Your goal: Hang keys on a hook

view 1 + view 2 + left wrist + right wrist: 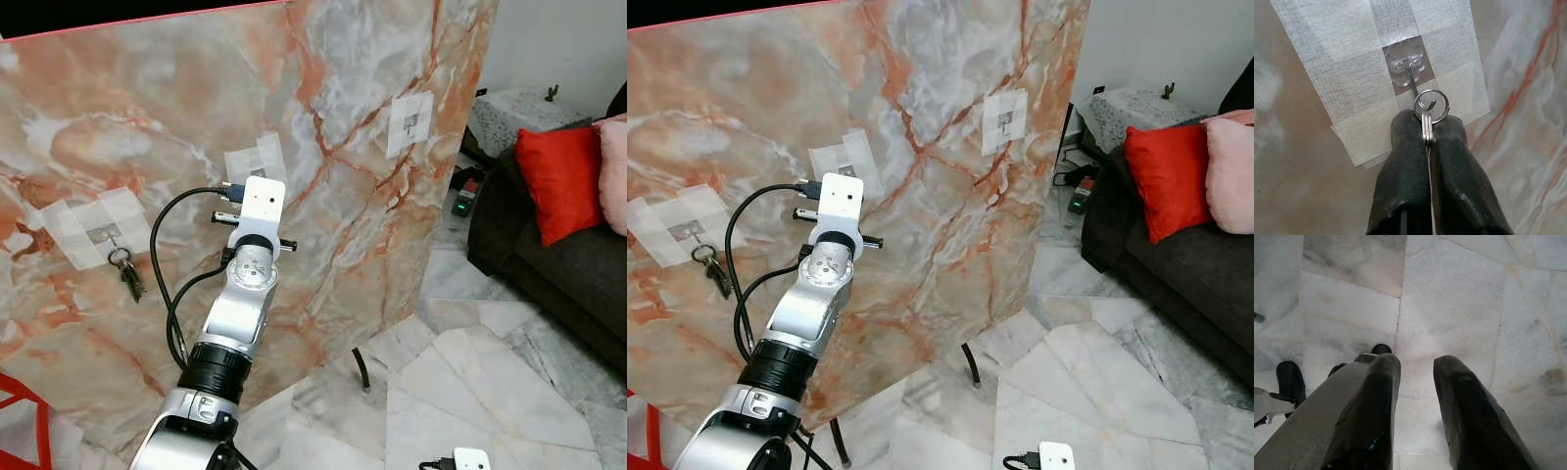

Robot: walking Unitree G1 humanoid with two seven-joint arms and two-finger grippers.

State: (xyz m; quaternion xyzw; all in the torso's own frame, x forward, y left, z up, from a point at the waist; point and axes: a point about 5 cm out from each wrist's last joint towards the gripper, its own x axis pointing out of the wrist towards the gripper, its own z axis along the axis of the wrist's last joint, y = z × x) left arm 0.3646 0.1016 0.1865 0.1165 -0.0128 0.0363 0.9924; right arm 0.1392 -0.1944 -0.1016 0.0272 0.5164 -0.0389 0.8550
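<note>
Marble-patterned board (323, 196), orange and grey veining, stands upright on thin black legs on the pale marble floor (490, 392). One board, tilted slightly back.

Dark sofa (549, 264) to the robot's right, well apart from the board. Cushions on it: one red cushion (558, 181), one pink cushion (612, 171) just beside it. One small table with a patterned cloth (514, 113) behind the sofa.

Tape patches on the board: three counted. Left patch (98, 230), middle patch (257, 162), right patch (409, 122). Each carries a small hook.

Key sets: two. One dark key bunch (125, 271) already hangs from the left patch's hook. The second set, keys (1426, 128) on a silver ring (1431, 105), is at the middle patch.

Left arm raised in front of the board; its wrist block partly hides the middle patch in the head views. Left gripper (1427, 134): fingers closed narrow, pinching the flat keys between the tips. In the left wrist view the ring sits over the tip of the clear hook (1411, 73); the hook's wire end shows inside the ring. Cannot tell whether the ring bears on the hook.

Right gripper (1415, 367) hangs low, pointing at the floor, fingers apart with a moderate gap, nothing between them.

Two black cables loop from the left wrist.
</note>
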